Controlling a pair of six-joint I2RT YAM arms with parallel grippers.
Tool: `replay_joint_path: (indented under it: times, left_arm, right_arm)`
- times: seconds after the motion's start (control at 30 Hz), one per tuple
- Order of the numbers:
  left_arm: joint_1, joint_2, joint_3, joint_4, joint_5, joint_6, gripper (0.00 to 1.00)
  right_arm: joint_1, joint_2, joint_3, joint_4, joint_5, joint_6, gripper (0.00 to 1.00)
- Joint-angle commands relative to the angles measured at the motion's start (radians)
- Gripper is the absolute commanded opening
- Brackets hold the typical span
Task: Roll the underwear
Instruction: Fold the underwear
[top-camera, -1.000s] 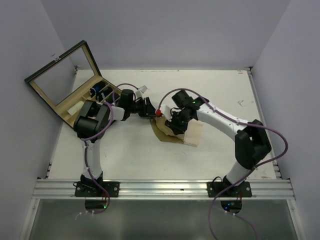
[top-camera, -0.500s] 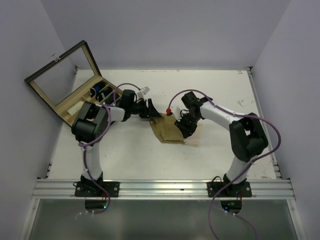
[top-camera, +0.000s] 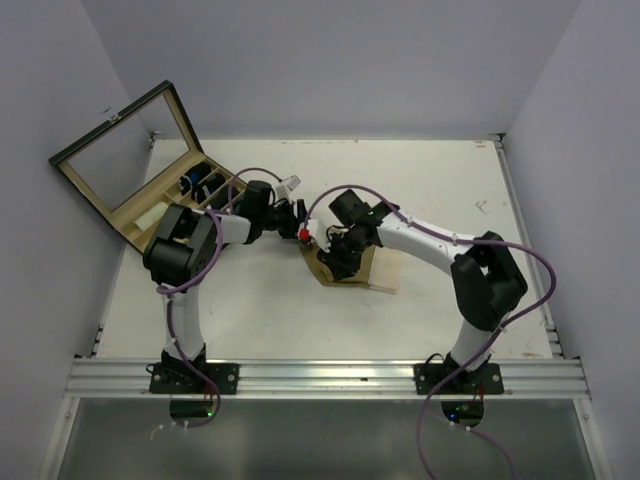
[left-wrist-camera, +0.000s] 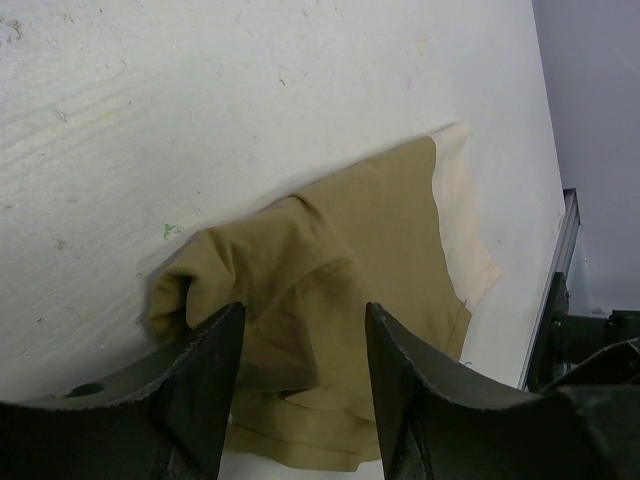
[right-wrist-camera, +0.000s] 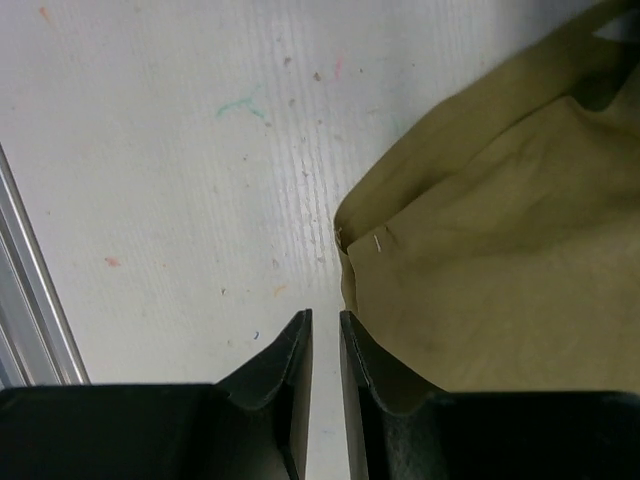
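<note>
I have 2 arms on a white table (top-camera: 450, 190). The underwear (top-camera: 326, 273) lies near the middle of it, between my 2 grippers. It is tan, with a pale cream part on the side away from my left arm. It is bunched up in soft folds, not flat.

My left gripper (top-camera: 297, 224) is at the left edge of the cloth. In my left wrist view, its fingers (left-wrist-camera: 200, 390) stand wide apart and clamp nothing. Through the gap I see the underwear (left-wrist-camera: 330, 300) with a puffy fold on the near side.

My right gripper (top-camera: 336, 257) is low over the underwear, on top of the tan part. In my right wrist view, the right gripper (right-wrist-camera: 325, 318) is almost closed, with only a thin slit where the white table shows. The tan cloth (right-wrist-camera: 500, 250) runs under 1 finger. I cannot tell if a bit of it is pinched there.

A wooden box (top-camera: 150, 205) with its lid up sits at the far left.
</note>
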Motion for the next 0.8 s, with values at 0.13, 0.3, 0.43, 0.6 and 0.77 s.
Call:
replay_joint_path:
  times: [0.13, 0.3, 0.43, 0.6, 0.77]
  left_arm:
    - [-0.001, 0.025, -0.01, -0.034, -0.038, 0.014, 0.57]
    - [-0.001, 0.027, -0.008, -0.034, -0.035, 0.016, 0.57]
    - [-0.001, 0.028, -0.008, -0.034, -0.035, 0.016, 0.57]
    - [-0.001, 0.028, -0.008, -0.035, -0.035, 0.017, 0.58]
    - [-0.001, 0.028, -0.004, -0.04, -0.038, 0.019, 0.58]
  right_arm:
    - [0.036, 0.054, 0.042, 0.075, 0.022, -0.056, 0.21]
    - [0.036, 0.085, 0.041, 0.102, 0.032, -0.062, 0.21]
    - [0.038, 0.094, 0.028, 0.119, 0.037, -0.067, 0.21]
    - [0.038, 0.107, 0.013, 0.122, 0.042, -0.081, 0.16]
    - [0.036, 0.111, -0.001, 0.124, 0.052, -0.09, 0.12]
